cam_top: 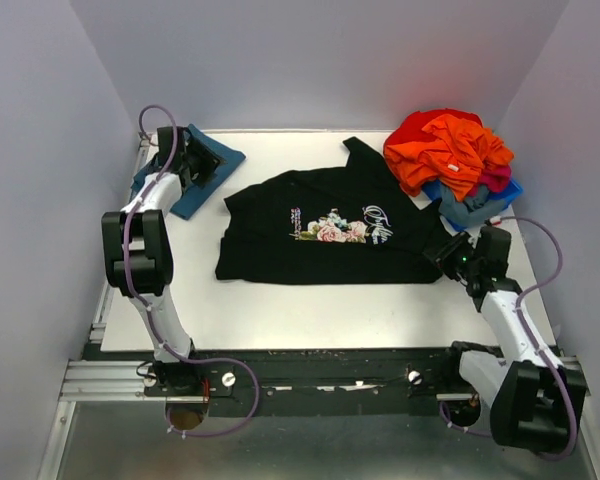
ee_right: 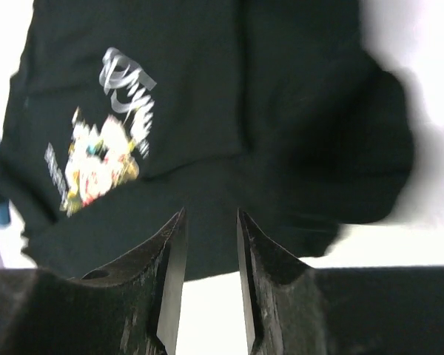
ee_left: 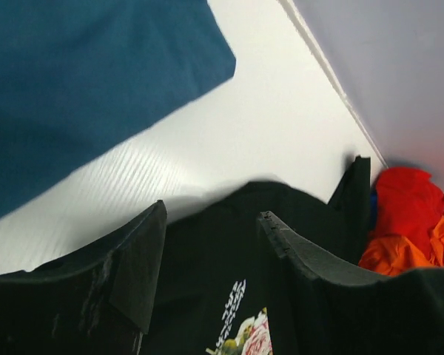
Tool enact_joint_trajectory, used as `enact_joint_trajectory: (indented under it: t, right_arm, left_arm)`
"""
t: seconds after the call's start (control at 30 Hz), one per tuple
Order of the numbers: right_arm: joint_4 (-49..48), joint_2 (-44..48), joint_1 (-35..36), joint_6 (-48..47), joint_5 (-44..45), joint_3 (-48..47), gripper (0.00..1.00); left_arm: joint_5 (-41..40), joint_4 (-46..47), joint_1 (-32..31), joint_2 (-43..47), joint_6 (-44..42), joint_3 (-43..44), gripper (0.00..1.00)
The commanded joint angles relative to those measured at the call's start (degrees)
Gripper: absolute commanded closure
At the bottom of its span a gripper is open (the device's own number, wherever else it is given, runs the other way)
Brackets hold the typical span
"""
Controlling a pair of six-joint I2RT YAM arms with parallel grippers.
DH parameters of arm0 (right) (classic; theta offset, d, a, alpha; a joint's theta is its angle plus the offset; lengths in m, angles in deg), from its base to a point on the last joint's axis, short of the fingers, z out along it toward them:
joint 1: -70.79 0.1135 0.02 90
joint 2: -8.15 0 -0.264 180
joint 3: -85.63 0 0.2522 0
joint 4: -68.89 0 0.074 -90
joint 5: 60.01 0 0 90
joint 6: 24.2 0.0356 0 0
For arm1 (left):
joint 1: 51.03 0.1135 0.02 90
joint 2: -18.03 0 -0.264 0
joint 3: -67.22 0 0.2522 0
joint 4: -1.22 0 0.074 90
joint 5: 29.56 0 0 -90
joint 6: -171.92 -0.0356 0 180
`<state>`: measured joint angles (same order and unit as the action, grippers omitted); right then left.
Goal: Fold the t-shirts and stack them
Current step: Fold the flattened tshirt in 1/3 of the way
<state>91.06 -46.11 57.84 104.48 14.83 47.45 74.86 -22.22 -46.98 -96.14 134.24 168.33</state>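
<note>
The black t-shirt [cam_top: 320, 235] lies spread in the middle of the table, floral print and white lettering facing up. The teal-blue shirt [cam_top: 197, 198] lies flat at the back left corner. My left gripper [cam_top: 200, 162] hovers over the teal shirt, open and holding nothing. In the left wrist view the teal shirt [ee_left: 96, 81] is behind the open gripper [ee_left: 211, 214], and the black t-shirt [ee_left: 229, 259] shows between the jaws. My right gripper [cam_top: 448, 256] is at the black t-shirt's right edge. In the right wrist view that gripper [ee_right: 211, 216] is open over the black t-shirt's [ee_right: 207, 96] hem, nothing between its jaws.
A heap of red and orange clothes [cam_top: 448, 150] sits at the back right on a blue item [cam_top: 480, 207], also seen as the orange heap [ee_left: 411, 237] in the left wrist view. Grey walls enclose the white table [cam_top: 310, 320] on three sides.
</note>
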Motion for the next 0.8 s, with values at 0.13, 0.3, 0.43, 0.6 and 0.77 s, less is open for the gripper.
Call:
enact_joint_trajectory:
  t: [0.13,0.3,0.43,0.6,0.77]
  right_arm:
    - [-3.57,-11.46,24.70,-2.64,-0.06,-10.37,0.61]
    - [-4.10,-22.62,42.18,-1.76,7.06,-19.50,0.62]
    - [-3.05,-33.95,51.34,-1.67,8.65,-29.60,0.62]
    - [2.57,-48.63,59.43,-2.20,9.53,-46.11,0.65]
    - [6.27,-59.02,64.97,-1.67,11.64,-58.00,0.65]
  left_arm:
    - [3.08,5.98,-0.80,10.54,-3.09,-17.82,0.37]
    - [1.93,6.94,-0.80,12.48,-2.75,-22.04,0.38]
    - [1.15,7.48,-0.89,14.32,-2.39,-23.45,0.38]
    - [-2.45,5.37,-0.80,16.61,-3.62,-24.07,0.38]
    - [-5.62,4.57,-0.45,19.86,-3.54,-25.21,0.38]
